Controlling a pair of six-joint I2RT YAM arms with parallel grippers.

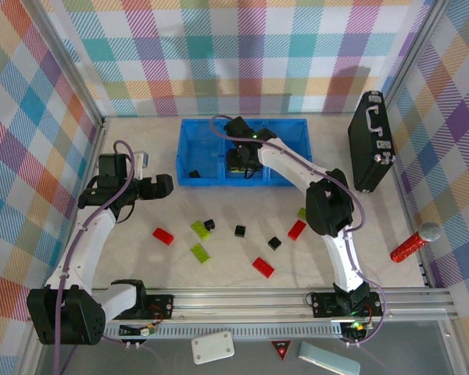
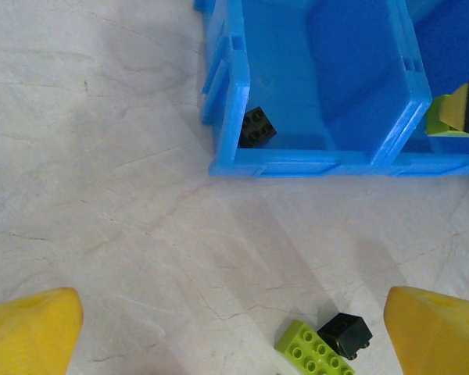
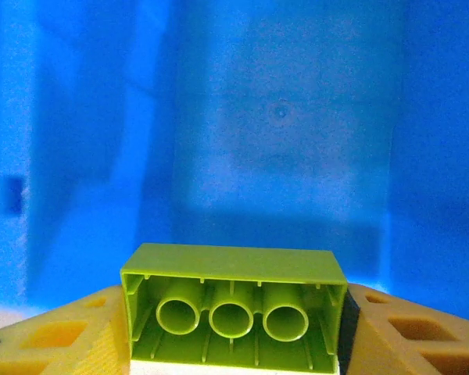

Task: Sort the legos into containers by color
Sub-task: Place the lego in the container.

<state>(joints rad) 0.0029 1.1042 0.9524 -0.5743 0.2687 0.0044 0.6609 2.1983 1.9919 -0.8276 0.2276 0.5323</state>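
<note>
The blue bin (image 1: 189,137) stands at the back of the table. My right gripper (image 1: 241,162) is down in its middle compartment, shut on a lime-green brick (image 3: 233,308) held underside up over the blue floor (image 3: 281,117). A black brick (image 2: 256,127) lies in the left compartment's near corner. My left gripper (image 1: 162,186) hovers open over bare table just left of the bin, its yellow fingertips (image 2: 31,328) far apart. Loose on the table are red bricks (image 1: 163,235), (image 1: 263,267), (image 1: 297,229), green ones (image 1: 200,229), (image 1: 199,252) and black ones (image 1: 209,225), (image 1: 240,230), (image 1: 274,243).
A black case with a handle (image 1: 371,141) lies at the right of the bin. A red glittery stick (image 1: 414,244) rests near the right wall. Another green brick (image 1: 302,212) is partly behind the right arm. An aluminium rail (image 1: 242,297) runs along the front edge.
</note>
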